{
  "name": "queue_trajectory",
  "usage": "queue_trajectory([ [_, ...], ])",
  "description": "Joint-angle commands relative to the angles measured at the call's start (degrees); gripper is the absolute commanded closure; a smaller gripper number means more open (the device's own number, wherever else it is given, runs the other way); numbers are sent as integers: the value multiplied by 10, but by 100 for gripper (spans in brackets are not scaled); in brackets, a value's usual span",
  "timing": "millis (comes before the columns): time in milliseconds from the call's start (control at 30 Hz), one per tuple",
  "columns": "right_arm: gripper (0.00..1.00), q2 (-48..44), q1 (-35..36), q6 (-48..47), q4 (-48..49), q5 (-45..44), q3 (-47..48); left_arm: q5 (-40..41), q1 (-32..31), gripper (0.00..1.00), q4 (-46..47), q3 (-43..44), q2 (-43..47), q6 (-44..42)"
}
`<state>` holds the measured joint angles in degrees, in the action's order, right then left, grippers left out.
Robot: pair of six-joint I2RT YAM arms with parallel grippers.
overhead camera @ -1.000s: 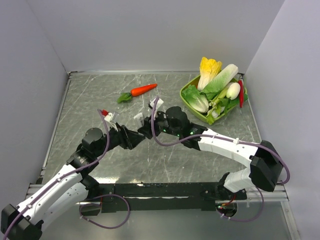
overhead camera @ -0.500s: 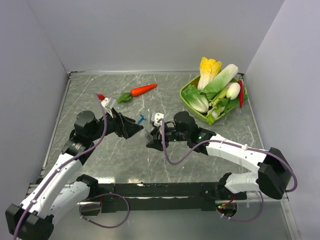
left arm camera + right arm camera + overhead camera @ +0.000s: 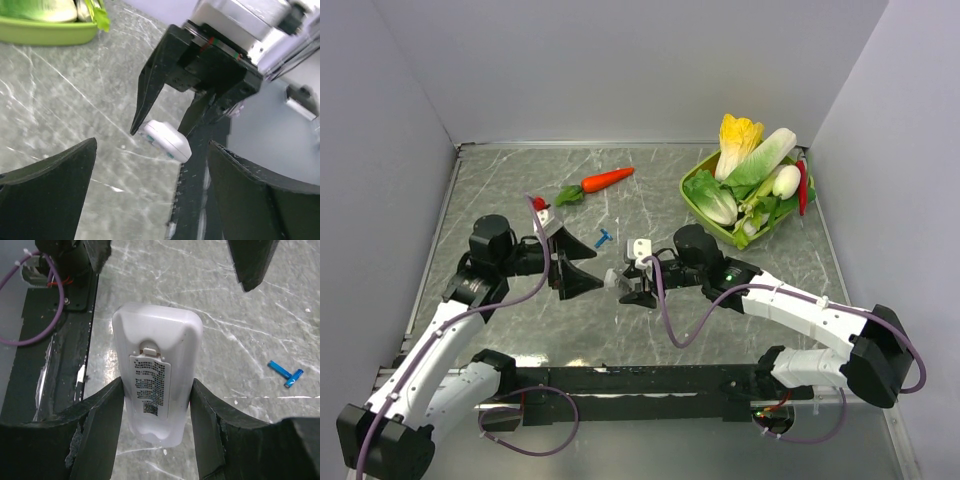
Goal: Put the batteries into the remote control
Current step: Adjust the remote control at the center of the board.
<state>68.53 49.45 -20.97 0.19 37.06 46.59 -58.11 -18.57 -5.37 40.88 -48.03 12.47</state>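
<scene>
While the right gripper (image 3: 156,385) has its two black fingers closed against the long sides of the remote control (image 3: 157,405), the left gripper (image 3: 592,263) faces it from just beside with its jaws spread wide and nothing between them. Turned plain back up toward the right wrist camera, the remote shows a small latch and a printed sticker whose print is too fine to read. Both batteries (image 3: 604,238) lie on the table (image 3: 510,190) a little beyond the two grippers, toward the carrot (image 3: 605,180), and touch each other at an angle. Grey stone-patterned sheet with pale veins covers the table, and plain pale walls (image 3: 620,70) close it in on three sides. At the far right corner stands a green tray (image 3: 50,34) heaped with vegetables: a lettuce (image 3: 712,200), a yellow-tipped cabbage (image 3: 740,135), a white radish (image 3: 786,181) and a red chilli (image 3: 802,187) at its right edge.
</scene>
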Motion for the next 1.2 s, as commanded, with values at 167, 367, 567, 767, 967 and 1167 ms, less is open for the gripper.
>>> queue_trajectory([
  [167, 87, 3, -5, -23, -15, 7, 44, -22, -27, 5, 23, -16, 46, -106],
  [367, 89, -1, -4, -4, 17, -34, 37, 43, -45, 12, 98, -63, 48, -18],
  [567, 89, 7, 1, 3, 12, -50, 44, 82, -69, 18, 115, -78, 53, -2],
  [767, 95, 6, 17, 24, 25, -113, 39, 138, -79, 38, 152, -99, 47, 91],
  [967, 96, 2, 30, 40, 42, -153, 28, 172, -95, 51, 150, -104, 38, 127],
  [1167, 96, 9, 48, 30, 33, -185, 29, 210, -107, 65, 166, -104, 33, 160],
])
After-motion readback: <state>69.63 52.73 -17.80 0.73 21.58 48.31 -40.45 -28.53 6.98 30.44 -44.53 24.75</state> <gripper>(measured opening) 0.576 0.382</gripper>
